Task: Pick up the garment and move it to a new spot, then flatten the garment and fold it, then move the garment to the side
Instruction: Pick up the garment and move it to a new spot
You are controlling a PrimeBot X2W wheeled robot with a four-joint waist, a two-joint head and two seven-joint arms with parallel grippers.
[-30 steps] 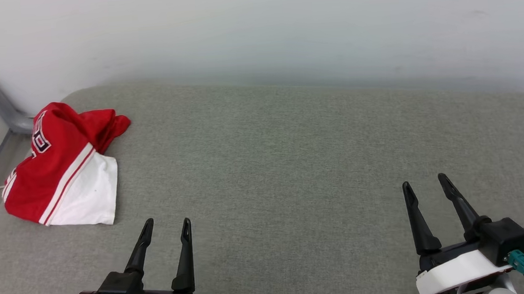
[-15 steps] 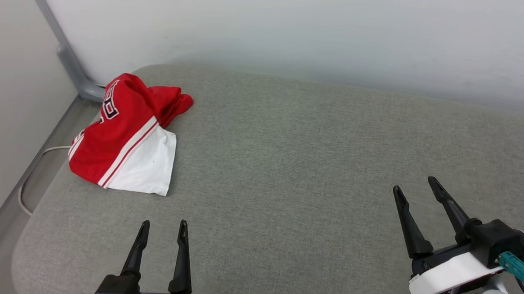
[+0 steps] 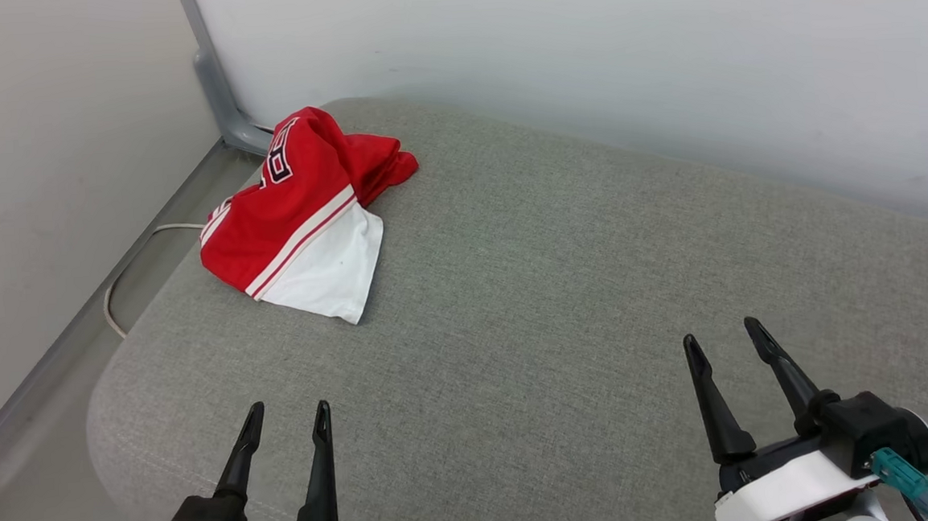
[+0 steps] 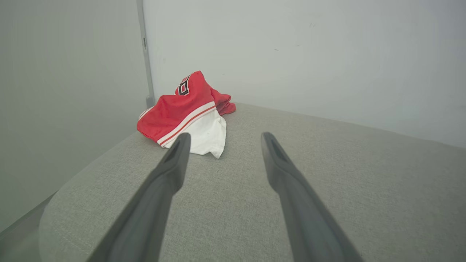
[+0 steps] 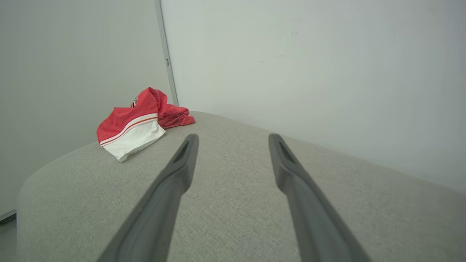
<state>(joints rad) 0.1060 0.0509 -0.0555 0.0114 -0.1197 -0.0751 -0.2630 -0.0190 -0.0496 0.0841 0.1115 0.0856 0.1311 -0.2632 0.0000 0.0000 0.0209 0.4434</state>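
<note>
The garment [image 3: 300, 214] is a red jersey with a white sleeve, red-white trim and black lettering, lying crumpled near the far left corner of a grey padded surface [image 3: 562, 287]. It also appears in the left wrist view [image 4: 187, 112] and the right wrist view [image 5: 140, 122]. My left gripper [image 3: 289, 408] hovers open over the near left edge, well short of the garment. My right gripper [image 3: 722, 335] is open at the near right, far from it. Nothing sits between either pair of fingers.
A white wall [image 3: 581, 60] runs behind the padded surface. A grey metal post [image 3: 216, 90] stands in the corner just behind the garment. A pale cable [image 3: 122, 269] lies on the floor left of the surface's rounded left edge.
The head camera has turned left, so the garment and corner now sit further right in the picture and more floor shows. Both grippers stay open and the garment has not moved.
</note>
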